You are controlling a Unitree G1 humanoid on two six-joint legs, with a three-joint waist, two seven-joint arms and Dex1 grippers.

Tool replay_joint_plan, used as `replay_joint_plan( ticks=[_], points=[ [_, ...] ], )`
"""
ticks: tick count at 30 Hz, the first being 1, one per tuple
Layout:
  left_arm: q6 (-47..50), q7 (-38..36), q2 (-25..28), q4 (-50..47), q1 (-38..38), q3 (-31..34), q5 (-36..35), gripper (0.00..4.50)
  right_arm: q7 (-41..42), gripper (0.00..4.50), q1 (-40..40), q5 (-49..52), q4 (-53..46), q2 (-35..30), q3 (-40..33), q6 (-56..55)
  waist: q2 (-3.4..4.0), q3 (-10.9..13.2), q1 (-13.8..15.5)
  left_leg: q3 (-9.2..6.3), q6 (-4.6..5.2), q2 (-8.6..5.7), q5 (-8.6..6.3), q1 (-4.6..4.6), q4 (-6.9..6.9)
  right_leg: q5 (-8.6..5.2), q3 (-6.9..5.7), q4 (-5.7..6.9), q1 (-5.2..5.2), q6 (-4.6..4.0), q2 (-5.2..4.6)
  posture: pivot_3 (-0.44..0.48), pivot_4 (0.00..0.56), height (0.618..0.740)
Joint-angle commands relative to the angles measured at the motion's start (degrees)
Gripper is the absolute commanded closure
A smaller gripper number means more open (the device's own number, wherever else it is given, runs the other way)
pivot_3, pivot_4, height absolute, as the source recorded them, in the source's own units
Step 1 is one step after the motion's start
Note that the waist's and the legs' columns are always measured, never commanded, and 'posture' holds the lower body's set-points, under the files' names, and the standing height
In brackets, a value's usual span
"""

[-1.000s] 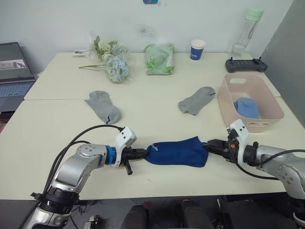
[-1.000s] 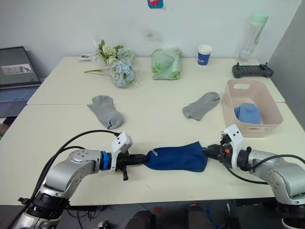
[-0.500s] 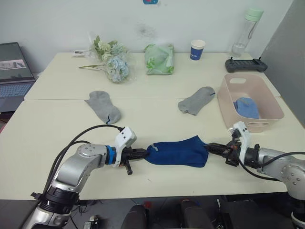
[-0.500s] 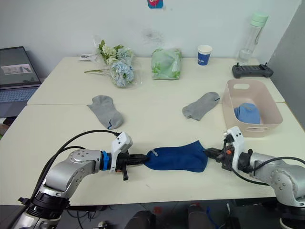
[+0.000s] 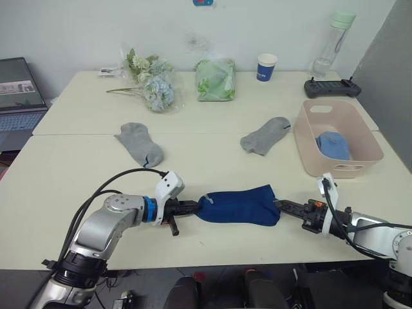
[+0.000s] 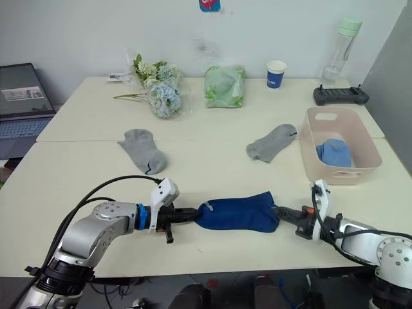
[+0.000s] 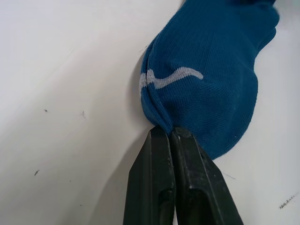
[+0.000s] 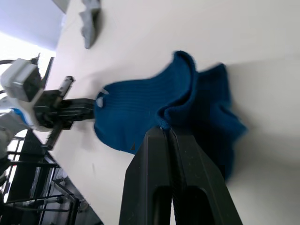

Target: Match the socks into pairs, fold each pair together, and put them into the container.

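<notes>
Beyond our right end effector [image 6: 278,211] sits the pink tub [image 5: 309,145], a light blue sock [image 5: 333,145] inside. Between both end effectors the navy socks [image 5: 237,205] lie flat on the surface [image 5: 212,168]; our left end effector [image 5: 195,206] pinches the toe, the right the cuff. They look soft, light and limp, so we judge edge pinches best. Two grey socks [image 5: 139,143] [image 5: 264,135] lie farther off.

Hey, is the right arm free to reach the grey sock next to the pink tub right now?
Probably not yet. The right end effector is shut on the navy socks. Nothing lies between it and the grey sock by the tub.
</notes>
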Motion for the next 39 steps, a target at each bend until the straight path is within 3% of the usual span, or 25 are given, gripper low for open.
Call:
replay_joint_plan(
  ticks=[1, 11, 17, 21, 25, 31, 34, 39],
  points=[
    [0.1, 0.5, 0.6, -0.5, 0.0, -0.3, 0.3, 4.5, -2.4, 4.47, 0.2, 2.8, -0.4, -1.9, -0.9, -1.1, 0.03, 0.0, 0.0, 0.02, 0.0, 0.0, 0.0, 0.01, 0.0, 0.0, 0.0, 0.0, 0.0, 0.0, 0.0, 0.0, 0.15, 0.74],
    [-0.1, 0.5, 0.5, -0.1, -0.4, -0.8, 0.7, 4.5, -6.3, 4.47, 3.2, 11.2, -1.1, -5.1, 1.5, -4.3, 0.03, 0.0, 0.0, 0.04, 0.0, 0.0, 0.0, 0.01, -0.01, 0.0, 0.01, 0.0, 0.0, 0.01, 0.01, 0.0, 0.15, 0.74],
    [-0.3, 0.3, 0.4, -0.4, -0.4, -0.7, 0.5, 4.5, -5.3, 4.47, 2.7, 5.0, -1.6, -6.6, 5.2, -9.3, 0.03, 0.0, 0.0, 0.01, 0.0, 0.0, 0.0, 0.0, -0.01, -0.01, 0.01, -0.01, 0.01, 0.01, 0.02, 0.0, 0.15, 0.74],
    [0.0, 0.4, 0.5, -0.5, -0.3, -0.3, 0.3, 4.5, 2.1, 3.47, 3.3, -3.5, -2.2, -11.5, 7.9, -13.2, 0.03, 0.0, 0.0, 0.05, 0.0, -0.03, 0.0, 0.0, -0.01, -0.01, -0.03, -0.03, 0.01, 0.02, 0.02, 0.0, 0.15, 0.74],
    [0.1, 0.4, 0.6, -0.9, 0.1, -0.3, 0.0, 4.5, 9.1, 2.01, 3.3, -10.7, -2.3, -16.3, 11.8, -16.1, 0.03, 0.0, 0.0, 0.04, 0.0, -0.02, 0.0, 0.02, -0.01, -0.01, -0.05, -0.03, 0.0, 0.02, 0.03, 0.0, 0.15, 0.74],
    [0.0, 0.2, 0.1, -0.7, -0.6, -1.0, 0.1, 4.5, 9.6, 0.02, -1.0, -8.9, 2.5, -13.4, 14.1, -11.3, -0.01, 0.0, 0.0, 0.03, 0.0, 0.02, 0.0, 0.03, -0.01, -0.01, -0.03, -0.02, 0.01, 0.01, 0.04, 0.0, 0.15, 0.74],
    [0.0, 0.2, 0.1, -0.7, -0.7, -1.1, 0.1, 4.5, 6.2, 0.02, -3.3, -1.8, 6.5, -10.2, 12.5, -5.0, -0.1, -0.1, 0.0, 0.03, 0.0, 0.02, 0.0, 0.04, -0.01, 0.0, 0.0, -0.02, 0.02, 0.0, 0.04, 0.0, 0.15, 0.74],
    [0.1, 0.4, 0.4, -1.3, -0.1, -0.8, 0.1, 4.5, 3.0, 0.02, -4.0, -0.3, 7.7, -9.0, 12.4, -1.5, -0.1, -0.1, 0.0, -0.09, 0.0, 0.05, 0.0, 0.02, -0.04, -0.01, 0.0, -0.03, 0.03, 0.0, 0.04, 0.0, 0.15, 0.74]
  ],
)
